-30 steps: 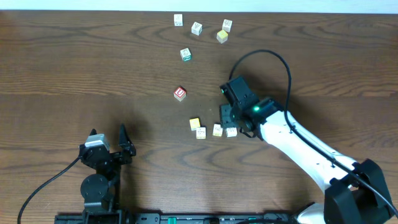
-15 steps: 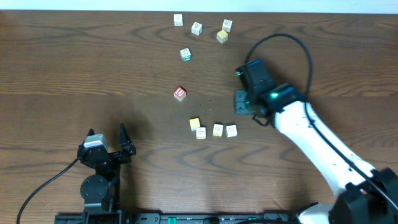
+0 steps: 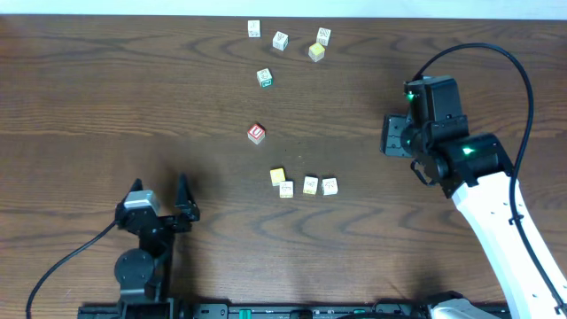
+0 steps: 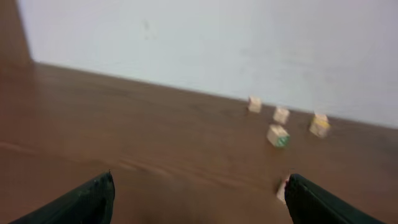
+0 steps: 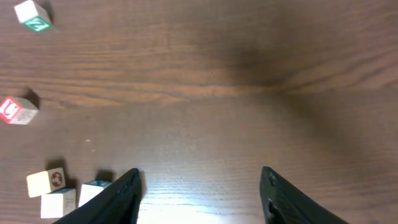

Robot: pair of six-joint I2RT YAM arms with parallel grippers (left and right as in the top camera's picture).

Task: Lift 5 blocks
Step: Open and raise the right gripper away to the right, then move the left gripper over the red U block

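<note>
Backed right gripper point(image 5: 200, 171) off from the blocks point(image 3: 310, 185) toward the table's point(image 3: 89, 106) right edge, jaws apart, empty.
Noted blocks resting mid-front, red block point(image 3: 256, 133) behind; left gripper point(image 4: 200, 178) wide, empty. Probably between lifts.

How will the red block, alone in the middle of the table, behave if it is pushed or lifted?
The red block looks like a small wooden cube with flat faces, so it would probably slide, not roll. It seems stiff and light for lifting. Nothing touches it, so a push off centre may simply turn it.
</note>
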